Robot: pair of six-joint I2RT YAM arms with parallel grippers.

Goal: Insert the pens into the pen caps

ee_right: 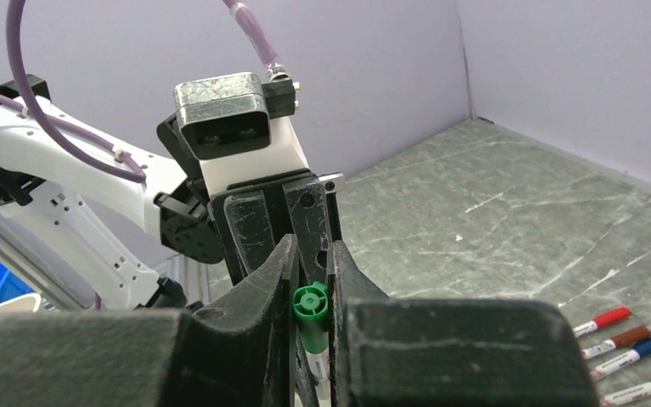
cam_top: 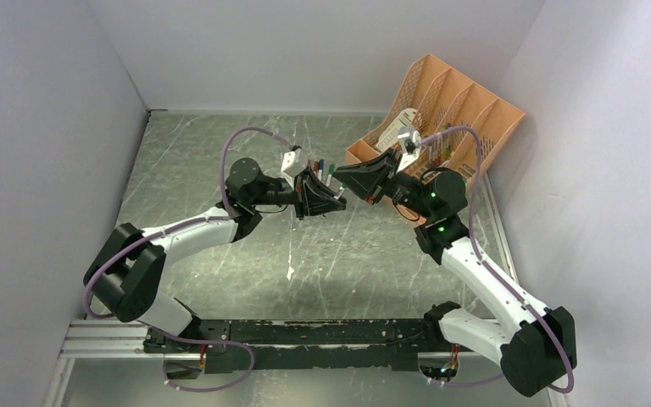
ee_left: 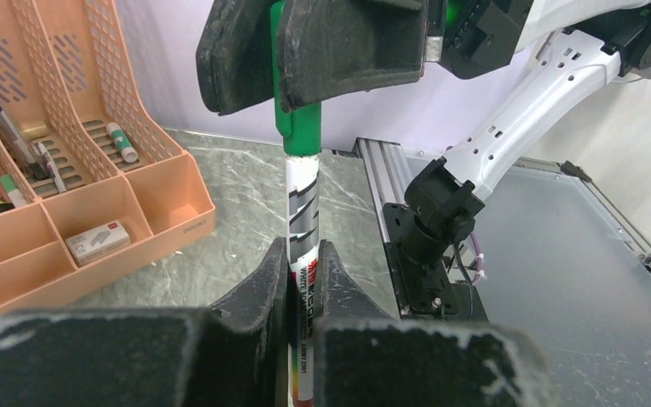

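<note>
Mid-frame, the left jaws pinch a white pen (ee_left: 303, 203) upright; above it the right jaws pinch the green cap (ee_left: 299, 127) touching its top end.

Two white arms with black joints, left arm (cam_top: 191, 234) at lower left, right arm (cam_top: 485, 276) at lower right. Lilac cables (cam_top: 246, 133) loop along both. Green lights (cam_top: 442, 227) dot the right arm. Black finger pads (ee_left: 250, 301) look scuffed

Lilac walls (cam_top: 305, 51), marbled grey table (cam_top: 182, 144)
</note>
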